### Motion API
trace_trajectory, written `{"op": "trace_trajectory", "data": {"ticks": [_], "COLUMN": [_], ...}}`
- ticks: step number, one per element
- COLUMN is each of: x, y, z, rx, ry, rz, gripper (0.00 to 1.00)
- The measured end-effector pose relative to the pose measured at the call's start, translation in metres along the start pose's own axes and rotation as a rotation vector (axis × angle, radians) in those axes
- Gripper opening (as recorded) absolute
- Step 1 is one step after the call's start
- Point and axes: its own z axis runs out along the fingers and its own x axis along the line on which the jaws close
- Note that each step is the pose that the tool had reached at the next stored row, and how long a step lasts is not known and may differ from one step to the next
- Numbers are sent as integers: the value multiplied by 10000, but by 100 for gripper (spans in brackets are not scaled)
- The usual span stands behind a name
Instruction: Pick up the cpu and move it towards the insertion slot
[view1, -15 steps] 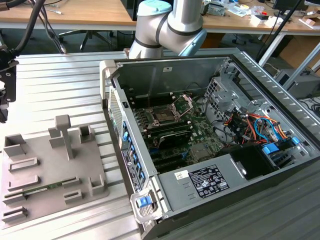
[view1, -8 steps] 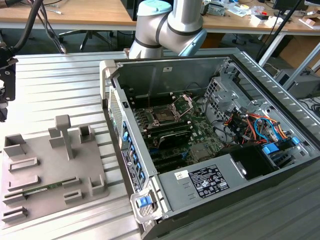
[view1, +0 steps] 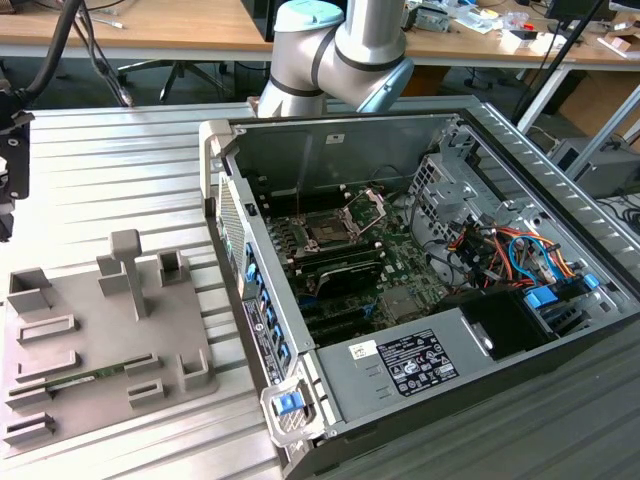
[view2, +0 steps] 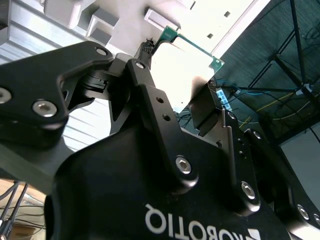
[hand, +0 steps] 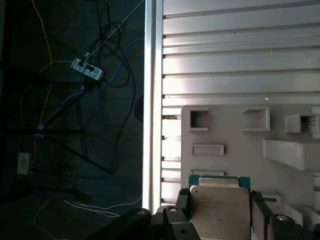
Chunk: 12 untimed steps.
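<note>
1. Gripping two opposite edges, the tool (hand: 220, 214) is clamped on the cpu (hand: 220, 200), which hangs over the grey tray (hand: 235, 135).
2. The insertion slot (view1: 328, 232) lies inside the computer case (view1: 300, 160), well apart from the tray.
3. Risk, as judged: the narrow edge hold lets the cpu tilt or slip; a tilted cpu could strike the case wall.

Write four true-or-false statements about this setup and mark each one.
1. The gripper is shut on the cpu. True.
2. The cpu sits in the insertion slot. False: it is held above the grey tray.
3. The computer case lies open. True.
4. The grey tray sits inside the computer case. False: it lies on the slatted table, beside the case on the exterior view's left.
</note>
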Motion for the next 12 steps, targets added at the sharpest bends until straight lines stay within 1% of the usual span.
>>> {"op": "trace_trajectory", "data": {"ticks": [12], "x": [0], "y": [2], "z": [-40], "rx": [0], "ry": [0], "rz": [1], "gripper": [55]}}
